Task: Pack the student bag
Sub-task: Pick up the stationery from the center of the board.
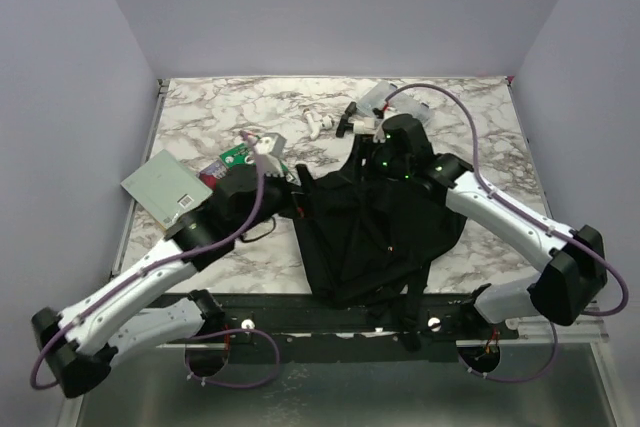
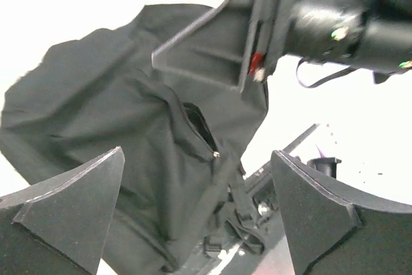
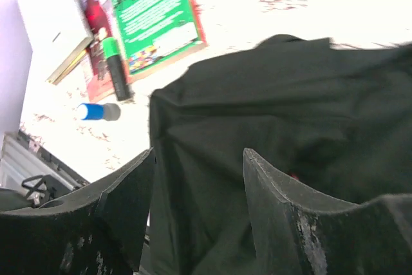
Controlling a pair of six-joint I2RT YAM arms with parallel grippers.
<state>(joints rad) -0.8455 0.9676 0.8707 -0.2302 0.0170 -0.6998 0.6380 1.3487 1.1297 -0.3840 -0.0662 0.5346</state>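
**A:** What could go wrong from here?

**B:** Your right gripper (image 3: 199, 159) has its jaws open around a fold of the student bag (image 1: 370, 227). I'd judge that thin cloth may slip free and the mouth sag shut. Your left gripper (image 2: 198, 152), jaws wide apart, holds nothing.

**A:** And the bag?

**B:** Black, limp and crumpled in the middle of the worktop (image 1: 200, 112), with its straps trailing over the near edge.

The student bag (image 1: 370, 237) blocks the centre, books (image 1: 172, 187) its left; far table (image 1: 220, 112) partly taken.
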